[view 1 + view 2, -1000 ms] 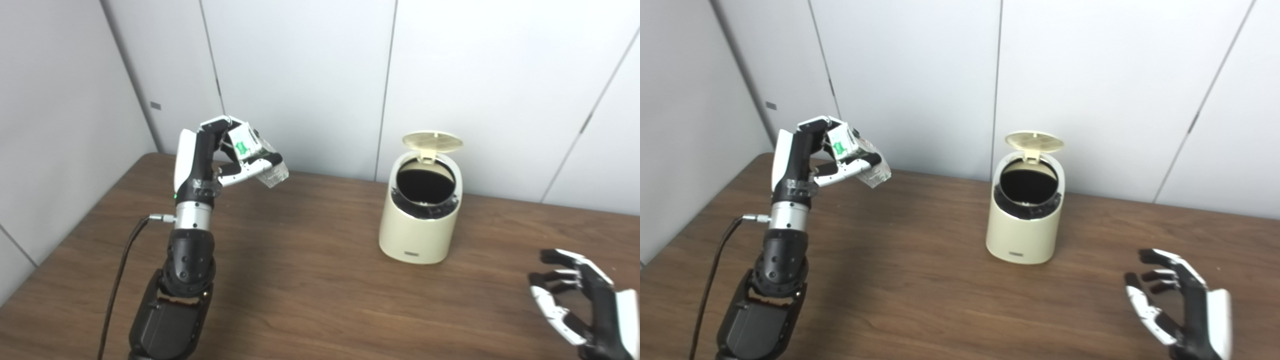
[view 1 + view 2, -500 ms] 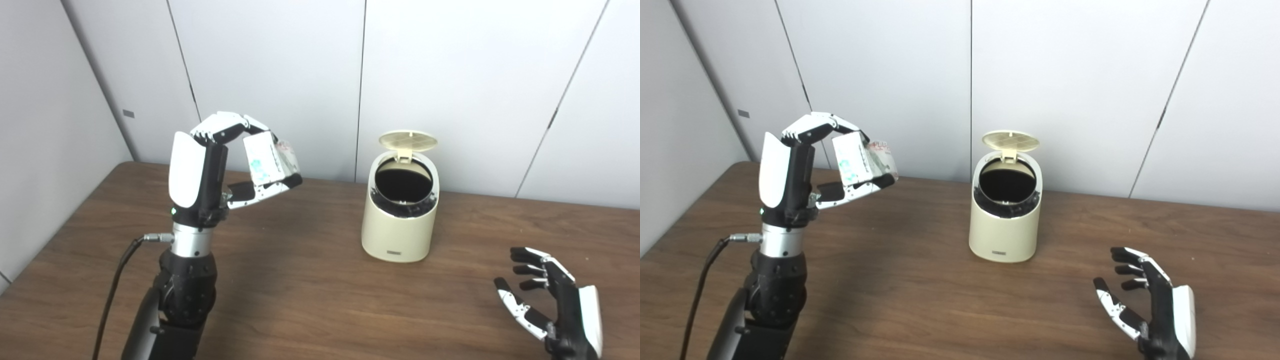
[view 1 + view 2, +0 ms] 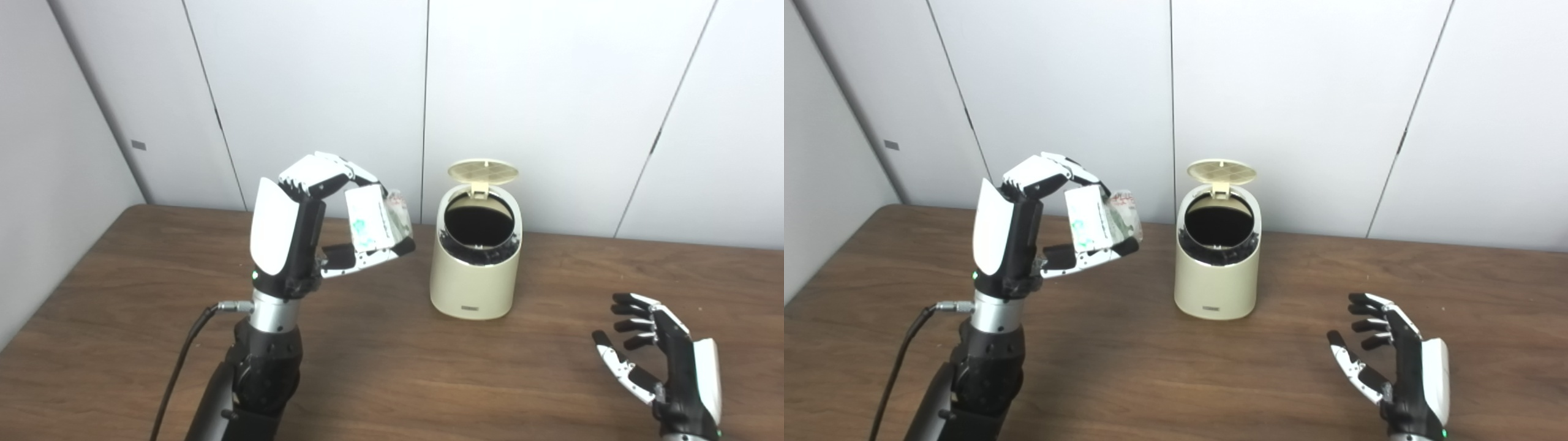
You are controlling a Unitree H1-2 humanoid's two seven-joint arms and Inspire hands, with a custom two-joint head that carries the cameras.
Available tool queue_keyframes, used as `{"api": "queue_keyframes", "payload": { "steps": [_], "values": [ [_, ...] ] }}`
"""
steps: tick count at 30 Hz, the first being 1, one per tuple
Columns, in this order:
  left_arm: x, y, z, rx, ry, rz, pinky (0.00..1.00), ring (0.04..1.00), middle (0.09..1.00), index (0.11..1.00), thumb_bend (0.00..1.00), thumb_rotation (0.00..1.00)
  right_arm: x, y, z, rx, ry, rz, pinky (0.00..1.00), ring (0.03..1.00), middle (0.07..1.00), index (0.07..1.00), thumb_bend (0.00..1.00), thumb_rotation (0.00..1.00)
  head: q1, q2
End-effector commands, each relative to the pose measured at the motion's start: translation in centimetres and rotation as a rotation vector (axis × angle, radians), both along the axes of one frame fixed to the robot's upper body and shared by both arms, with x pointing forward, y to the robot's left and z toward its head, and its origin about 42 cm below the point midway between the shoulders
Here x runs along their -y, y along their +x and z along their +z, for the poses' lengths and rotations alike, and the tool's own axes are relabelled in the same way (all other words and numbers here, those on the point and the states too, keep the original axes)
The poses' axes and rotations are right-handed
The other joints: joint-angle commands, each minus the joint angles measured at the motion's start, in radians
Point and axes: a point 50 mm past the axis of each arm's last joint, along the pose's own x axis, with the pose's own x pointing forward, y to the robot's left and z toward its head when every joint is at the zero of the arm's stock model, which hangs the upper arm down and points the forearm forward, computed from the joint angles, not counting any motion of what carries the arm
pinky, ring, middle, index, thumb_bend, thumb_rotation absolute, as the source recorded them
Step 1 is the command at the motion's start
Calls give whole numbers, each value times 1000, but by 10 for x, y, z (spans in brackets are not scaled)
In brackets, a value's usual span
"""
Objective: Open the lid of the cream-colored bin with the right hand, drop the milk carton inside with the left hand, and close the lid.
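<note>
While the lid [image 3: 482,171] of the cream bin [image 3: 475,288] stands raised at the bin's 12 o'clock edge, the left hand [image 3: 306,233], closed around the milk carton [image 3: 375,219], has carried it closer to the bin than half a second ago; the carton now hangs above the table [image 3: 392,367], just beside the bin at its 9 o'clock. Right hand [image 3: 664,358], fingers spread and empty, waits at 4 o'clock. Judged remaining: release over the opening, then lid closure.
</note>
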Motion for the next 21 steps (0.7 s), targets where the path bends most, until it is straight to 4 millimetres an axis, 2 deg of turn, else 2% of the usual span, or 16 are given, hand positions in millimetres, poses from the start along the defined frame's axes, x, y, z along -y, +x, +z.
{"api": "queue_keyframes", "payload": {
  "steps": [1, 5, 8, 10, 12, 15, 17, 19, 21],
  "values": [
    [8, 7, 24, 112, -19, -33, 585, 524, 472, 447, 502, 0, -13, -1, -11, -18, 19, 5, 463, 606, 664, 681, 258, 129, -7, -1],
    [15, 14, 23, 126, -17, -45, 577, 511, 472, 458, 503, 0, -18, -1, -12, -25, 23, 6, 452, 605, 671, 685, 259, 170, -20, -1],
    [22, 23, 19, 141, -2, -45, 573, 497, 469, 465, 505, 0, -24, 0, -15, -28, 34, 9, 474, 617, 681, 692, 263, 183, -41, -17],
    [26, 29, 15, 153, 12, -49, 571, 501, 465, 465, 504, 0, -27, 1, -17, -27, 35, 9, 404, 557, 642, 692, 262, 164, -49, -22],
    [29, 36, 11, 166, 35, -45, 575, 511, 462, 466, 503, 0, -30, 2, -19, -24, 40, 11, 389, 548, 644, 695, 259, 163, -59, -27],
    [33, 45, 5, 185, 78, -37, 551, 513, 458, 473, 503, 0, -35, 2, -22, 0, 60, 21, 328, 474, 639, 688, 274, 115, -69, -32],
    [35, 50, 2, 186, 90, -38, 542, 510, 458, 476, 503, 0, -37, 2, -23, -3, 57, 21, 435, 579, 674, 683, 277, 161, -75, -35],
    [39, 57, -1, 188, 103, -39, 538, 509, 457, 478, 503, 0, -39, 3, -25, -2, 51, 20, 492, 631, 693, 681, 277, 183, -83, -38],
    [43, 63, -3, 196, 115, -43, 537, 503, 454, 477, 504, 0, -41, 3, -26, 1, 47, 22, 505, 648, 700, 681, 279, 188, -88, -40]
  ]
}}
